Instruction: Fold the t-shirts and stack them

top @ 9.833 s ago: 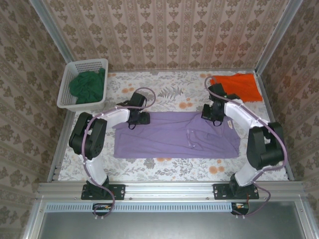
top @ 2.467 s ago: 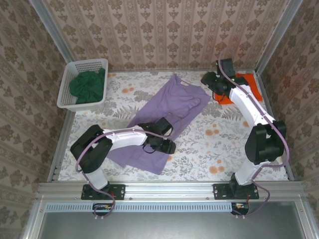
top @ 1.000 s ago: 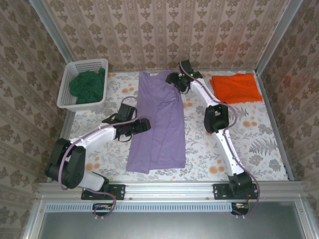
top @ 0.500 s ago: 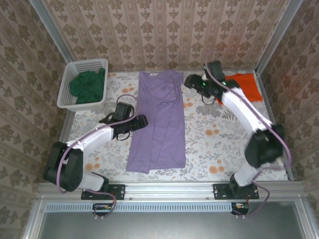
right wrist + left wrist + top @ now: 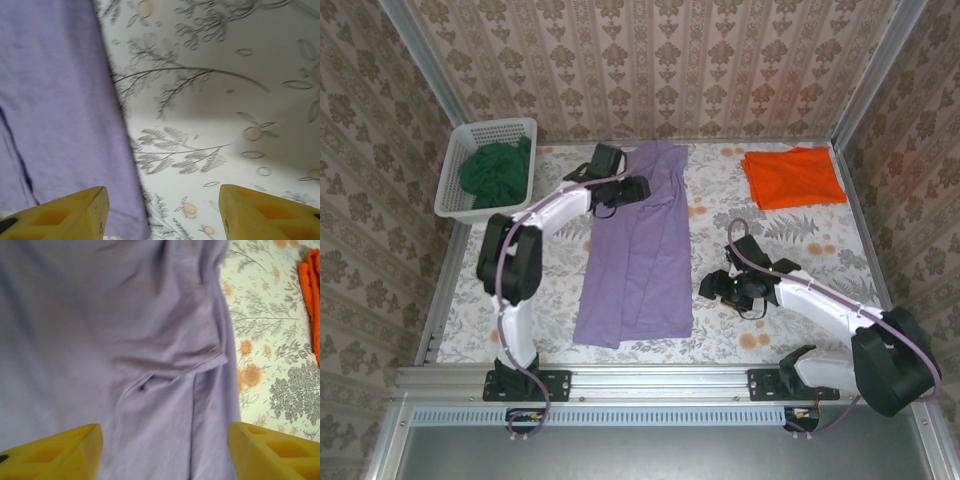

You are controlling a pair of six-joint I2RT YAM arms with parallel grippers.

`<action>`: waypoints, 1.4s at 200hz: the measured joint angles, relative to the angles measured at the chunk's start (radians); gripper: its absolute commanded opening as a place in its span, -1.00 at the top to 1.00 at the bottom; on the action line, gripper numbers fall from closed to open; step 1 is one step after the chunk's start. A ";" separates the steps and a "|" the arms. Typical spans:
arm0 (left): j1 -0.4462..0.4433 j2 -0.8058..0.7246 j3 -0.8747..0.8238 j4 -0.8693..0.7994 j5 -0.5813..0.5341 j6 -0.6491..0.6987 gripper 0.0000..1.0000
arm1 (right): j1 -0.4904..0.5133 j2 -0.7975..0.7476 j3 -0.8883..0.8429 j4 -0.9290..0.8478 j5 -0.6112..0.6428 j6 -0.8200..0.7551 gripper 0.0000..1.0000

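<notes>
A lilac-purple t-shirt (image 5: 638, 255) lies folded into a long narrow strip running from the back of the table to the near edge. My left gripper (image 5: 635, 189) hovers open over its far end; in the left wrist view its yellow fingertips (image 5: 50, 452) stand wide apart above wrinkled purple cloth (image 5: 125, 340). My right gripper (image 5: 713, 288) is open just right of the strip's lower right edge, with the purple hem (image 5: 55, 125) by its left fingertip (image 5: 60, 215) and nothing between the jaws. An orange t-shirt (image 5: 792, 177) lies folded at the back right. A dark green t-shirt (image 5: 496, 170) sits bunched in the basket.
The white lattice basket (image 5: 455, 170) stands at the back left corner. The floral tablecloth (image 5: 770, 235) shows bare between the purple strip and the orange t-shirt (image 5: 314, 300). Patterned walls close in the back and sides.
My left gripper has moved from the strip's left side up to its far end. The right arm has swung from the back right down to the strip's lower right edge. The shirt lies as before.
</notes>
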 measured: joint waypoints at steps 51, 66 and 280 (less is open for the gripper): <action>-0.012 0.359 0.422 -0.132 0.089 0.115 -0.28 | 0.072 0.068 -0.003 0.069 -0.032 0.023 -0.23; -0.010 0.445 0.529 -0.187 0.106 0.130 -0.28 | 0.093 0.103 -0.003 0.083 -0.045 0.025 -0.22; 0.100 0.657 0.900 -0.354 0.103 0.059 -0.28 | 0.256 0.254 0.058 0.081 0.016 0.029 0.98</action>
